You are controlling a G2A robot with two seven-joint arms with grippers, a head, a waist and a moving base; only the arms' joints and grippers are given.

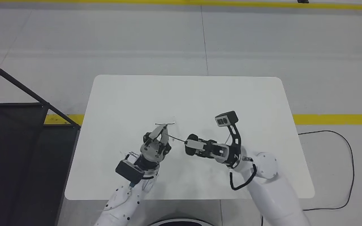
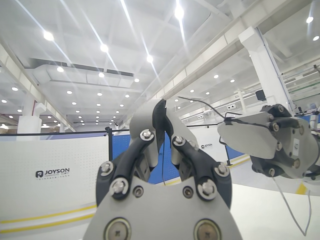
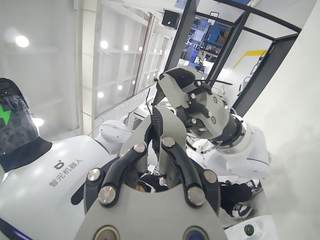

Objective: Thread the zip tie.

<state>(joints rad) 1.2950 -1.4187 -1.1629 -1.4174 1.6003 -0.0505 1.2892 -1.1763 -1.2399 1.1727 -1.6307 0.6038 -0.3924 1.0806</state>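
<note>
The thin black plastic zip tie (image 1: pixel 177 139) is held clear above the white rectangular table (image 1: pixel 249 101), over its near-middle area. In the top view, one visible length is directed along a shallow slant across the table's width, from the left gripper (image 1: pixel 163 129) toward the right gripper (image 1: pixel 188 141). A second, short length is laid crosswise at the left fingertips, roughly parallel to the table's far edge. Whether the two lengths are joined cannot be determined. The left gripper's fingers are pressed together on the tie. In the left wrist view the strip is clamped between the pads, its long axis running down the gap toward the palm, with only a short stub standing past the tips. The right gripper's fingers are likewise closed on the tie, and a free, curved end projects beyond them. Both grippers are positioned above the table, close but apart, with a length of the tie lying in the gap between them.
</note>
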